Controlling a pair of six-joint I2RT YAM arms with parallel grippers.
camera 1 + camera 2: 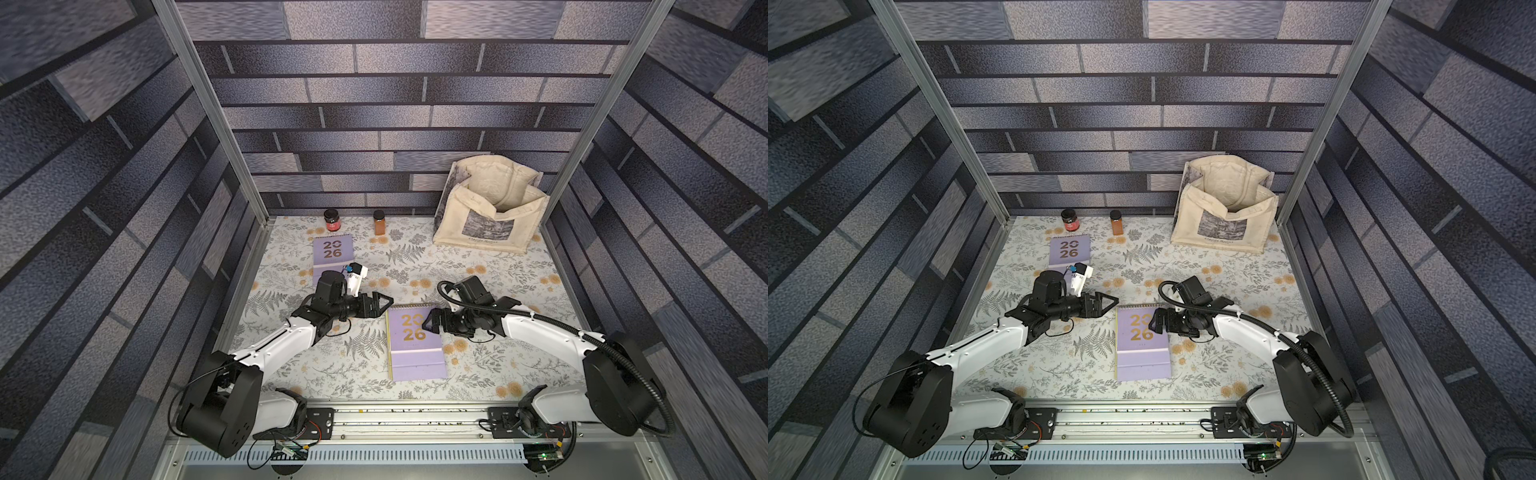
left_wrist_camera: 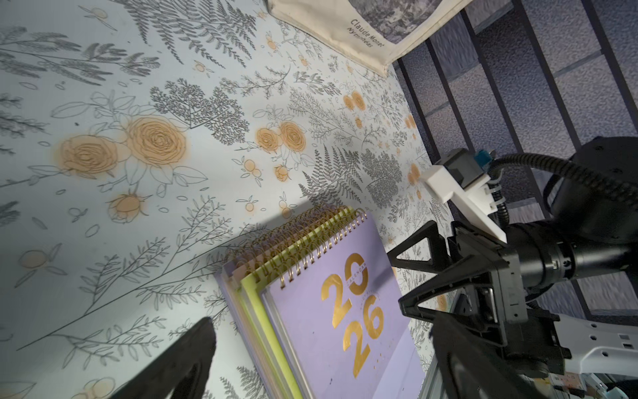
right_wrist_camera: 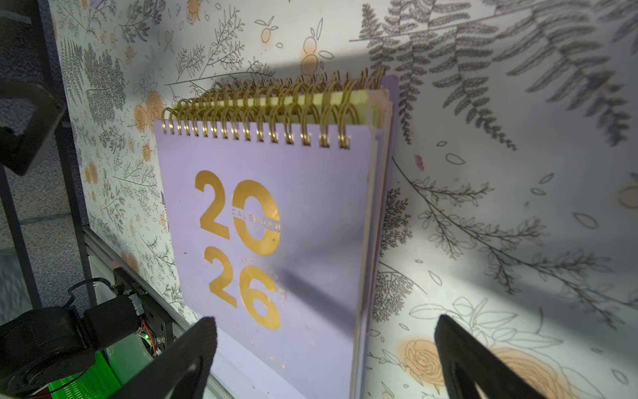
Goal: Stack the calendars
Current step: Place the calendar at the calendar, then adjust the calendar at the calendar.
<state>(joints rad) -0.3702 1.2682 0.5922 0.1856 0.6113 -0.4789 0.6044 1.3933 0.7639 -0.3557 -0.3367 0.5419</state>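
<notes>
Five calendars (image 1: pixel 415 345) (four stacked), two jars (image 1: pixel 332 220), one bag (image 1: pixel 490 208).

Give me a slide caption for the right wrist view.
Open jaws frame the stack: lavender calendar on top, yellow-green one peeking beneath gold spirals.

Lavender cover on the top calendar (image 1: pixel 415 340), with gold "2026" and gold spiral. A yellow-green calendar (image 3: pixel 359 102) shows just beneath it. The far calendar (image 1: pixel 332 251) is lavender and gold too. The counter (image 1: pixel 478 374) is pale, printed with grey ferns and orange roses. The tote bag (image 1: pixel 490 216) is cream with a grey picture print. The walls (image 1: pixel 374 104) carry a blue-grey brick pattern.
</notes>
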